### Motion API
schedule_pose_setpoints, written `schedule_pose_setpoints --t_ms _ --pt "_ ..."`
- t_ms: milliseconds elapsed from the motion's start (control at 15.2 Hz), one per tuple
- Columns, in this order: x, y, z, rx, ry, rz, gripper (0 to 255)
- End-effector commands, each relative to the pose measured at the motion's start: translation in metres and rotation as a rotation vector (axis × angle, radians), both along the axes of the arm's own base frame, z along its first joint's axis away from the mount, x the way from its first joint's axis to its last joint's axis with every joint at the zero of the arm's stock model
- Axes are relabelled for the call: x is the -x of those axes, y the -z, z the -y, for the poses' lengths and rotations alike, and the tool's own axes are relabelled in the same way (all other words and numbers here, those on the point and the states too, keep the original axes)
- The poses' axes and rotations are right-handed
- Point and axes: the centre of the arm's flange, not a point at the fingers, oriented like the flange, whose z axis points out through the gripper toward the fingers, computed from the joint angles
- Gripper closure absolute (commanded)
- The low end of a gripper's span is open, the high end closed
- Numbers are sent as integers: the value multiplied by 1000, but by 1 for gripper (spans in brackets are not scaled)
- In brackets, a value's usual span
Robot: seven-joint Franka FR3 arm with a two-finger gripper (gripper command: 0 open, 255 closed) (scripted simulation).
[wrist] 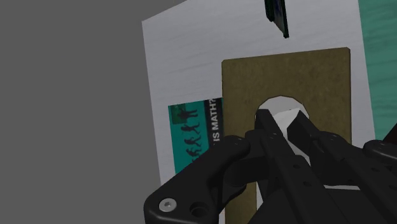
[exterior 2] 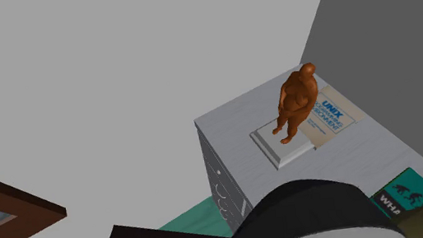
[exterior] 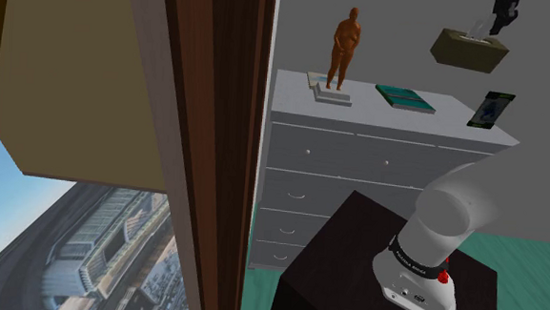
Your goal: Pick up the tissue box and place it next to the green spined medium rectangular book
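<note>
A light grey chest of drawers [exterior: 359, 158] with curved handles stands against a grey wall and carries everything on its pale top [exterior 2: 229, 137]. In front of it a dark, box-shaped stand [exterior: 345, 257] bears the white arm [exterior: 452, 210], which rises toward the shoulder view's upper right.

The olive-brown rectangular tissue box [exterior: 468, 50] hangs in the air above the chest's end at the shoulder view's right, clear of the top and slightly tilted. In the wrist view its flat upper face [wrist: 254, 83] shows an oval opening with white tissue inside.

A teal-green rectangular book [exterior: 405, 99] lies flat near the middle of the top. In the wrist view its cover, printed "IS MATH?", shows just beside the box's long side [wrist: 191, 137].

Toward the chest's other end, a beige book marked "UNIX" [exterior 2: 337, 111] lies by the back edge, and a pale grey stepped base partly covers it. An orange-brown human figurine [exterior: 344, 47] stands upright on that pale base.

A dark, thin phone-like slab [exterior: 491, 109] sits at the end of the top below the lifted box.

The all-black pincer [exterior: 503, 14] is above the box. In the wrist view its 2 fingers [wrist: 280, 121] are drawn in at the opening, gripping the tissue box there, with white tissue showing between their tips.
</note>
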Motion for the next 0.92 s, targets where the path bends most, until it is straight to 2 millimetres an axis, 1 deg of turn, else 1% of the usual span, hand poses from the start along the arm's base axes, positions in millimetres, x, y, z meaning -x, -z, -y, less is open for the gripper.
schedule_pose_setpoints --t_ms 0,66,858 --pt "19 0 17 0 -1 -1 255" --pt "29 0 25 0 -1 -1 255" --pt "29 63 25 0 -1 -1 255"
